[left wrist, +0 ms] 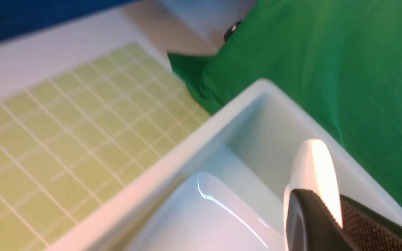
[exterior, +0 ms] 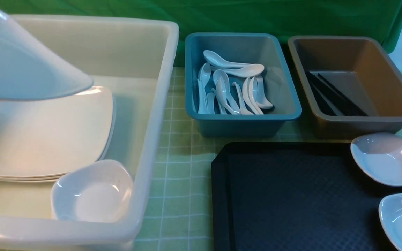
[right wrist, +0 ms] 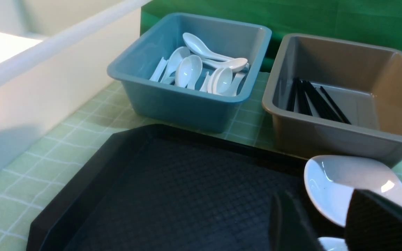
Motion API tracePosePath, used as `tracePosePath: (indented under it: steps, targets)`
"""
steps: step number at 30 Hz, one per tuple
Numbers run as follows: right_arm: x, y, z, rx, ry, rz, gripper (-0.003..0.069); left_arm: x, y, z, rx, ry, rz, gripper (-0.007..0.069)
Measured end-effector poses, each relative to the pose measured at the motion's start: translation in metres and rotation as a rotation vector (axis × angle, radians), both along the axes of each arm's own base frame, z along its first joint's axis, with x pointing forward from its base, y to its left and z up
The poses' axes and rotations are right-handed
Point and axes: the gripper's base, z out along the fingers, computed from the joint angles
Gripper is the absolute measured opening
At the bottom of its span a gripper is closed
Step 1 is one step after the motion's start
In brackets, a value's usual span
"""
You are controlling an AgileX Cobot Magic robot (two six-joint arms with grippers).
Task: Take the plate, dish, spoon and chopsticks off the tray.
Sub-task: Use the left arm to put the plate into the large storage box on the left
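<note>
Plate (exterior: 26,59) is off the tray (exterior: 284,195), hanging tilted over the far-left corner of the big white bin (exterior: 159,104). One rounded corner points down and to the right. It's squarish, so no clear long axis. The front view cuts off its left and top parts, and I can't tell which face I'm seeing.

The left gripper (left wrist: 318,200) is clamped tight on the plate's rim. Its wrist view shows the plate edge-on, rising from between the black fingers (left wrist: 361,225). The gripper itself doesn't show in the front view.

Under the plate, a stack of plates (exterior: 47,139) lies flat in the bin, with a small deep dish (exterior: 92,191) just beside it at the bin's near-right corner.

The right gripper (right wrist: 321,209) has its jaws apart with nothing between them, over the tray's right side. Only the fingertips show.

Two small white dishes (exterior: 386,158) sit along the tray's right edge. The nearer one is cut off by the frame.

Spoons (exterior: 229,87) are in the blue bin (exterior: 243,122), mostly lying far-to-near, with two crosswise on top. Chopsticks (exterior: 333,94) are in the brown bin (exterior: 396,90), running diagonally from far-left to near-right. They're dark on dark, so I can't count them.
</note>
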Motion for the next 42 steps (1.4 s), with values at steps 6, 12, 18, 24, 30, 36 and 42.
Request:
tracePosePath:
  steps: [6, 12, 18, 24, 30, 36, 42]
  targets:
    - [0.000, 0.000, 0.000, 0.001, -0.001, 0.000, 0.0239, 0.012, 0.005, -0.051, -0.156, 0.013, -0.021, 0.0004]
    - [0.000, 0.000, 0.000, 0.001, -0.001, 0.000, 0.0239, 0.016, 0.009, -0.092, -0.212, 0.036, 0.023, 0.0004]
    - [0.000, 0.000, 0.000, 0.001, -0.001, 0.000, 0.0239, 0.017, 0.013, -0.119, -0.256, -0.007, 0.093, 0.0004]
    - [0.000, 0.000, 0.000, 0.001, -0.001, 0.000, 0.0239, 0.023, 0.010, -0.133, -0.252, -0.022, 0.104, 0.0004]
    - [0.000, 0.000, 0.000, 0.001, -0.001, 0.000, 0.0239, 0.041, -0.003, -0.144, -0.274, -0.047, 0.083, 0.0004]
    - [0.000, 0.000, 0.000, 0.001, 0.000, 0.000, 0.0239, 0.049, 0.002, -0.158, -0.266, -0.059, 0.119, 0.0004]
    - [0.000, 0.000, 0.000, 0.001, 0.000, 0.000, 0.0239, 0.054, 0.005, -0.174, -0.287, -0.037, 0.146, 0.0004]
